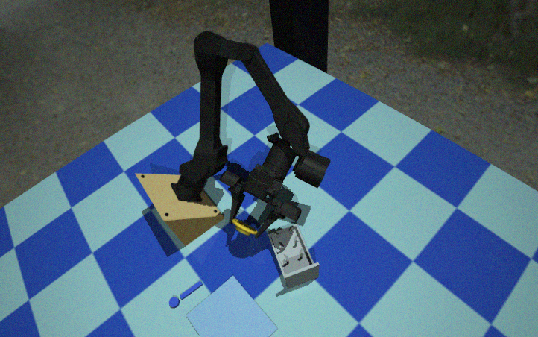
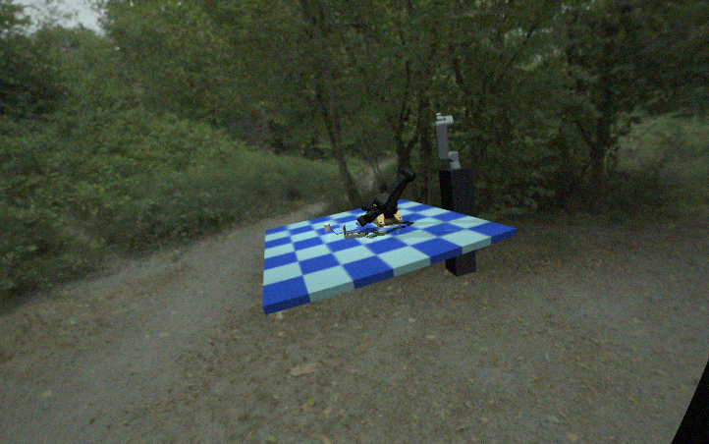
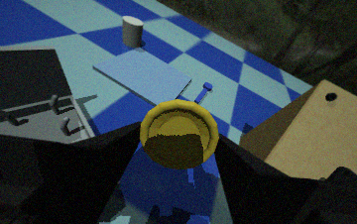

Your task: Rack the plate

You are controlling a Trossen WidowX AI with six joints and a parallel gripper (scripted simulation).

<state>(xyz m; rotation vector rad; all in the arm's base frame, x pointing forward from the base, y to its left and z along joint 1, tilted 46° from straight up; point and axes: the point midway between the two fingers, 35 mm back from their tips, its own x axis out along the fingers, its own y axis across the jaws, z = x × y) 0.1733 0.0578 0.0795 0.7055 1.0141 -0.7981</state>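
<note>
The small yellow plate (image 1: 244,227) (image 3: 179,121) is held above the table. It looks tilted and rather narrow in the top view, and its round hollow face shows in the wrist view, partly in shadow. My gripper (image 1: 245,227) (image 3: 178,132) is shut on the plate, one finger at each side of its rim. The grey dish rack (image 1: 301,276) (image 2: 345,231) (image 3: 30,74) stands on the table just to the right of the plate in the top view. It has several small pegs and a tall panel at one end. No plate shows in it.
A wooden wedge-shaped base (image 1: 159,194) (image 3: 312,134) carries the arm, left of the plate in the top view. A light blue square board (image 1: 232,309) (image 3: 141,74) and a blue spoon-like thing (image 1: 191,291) (image 3: 201,94) lie in front. A pale cylinder (image 2: 327,227) (image 3: 133,34) stands beyond the board.
</note>
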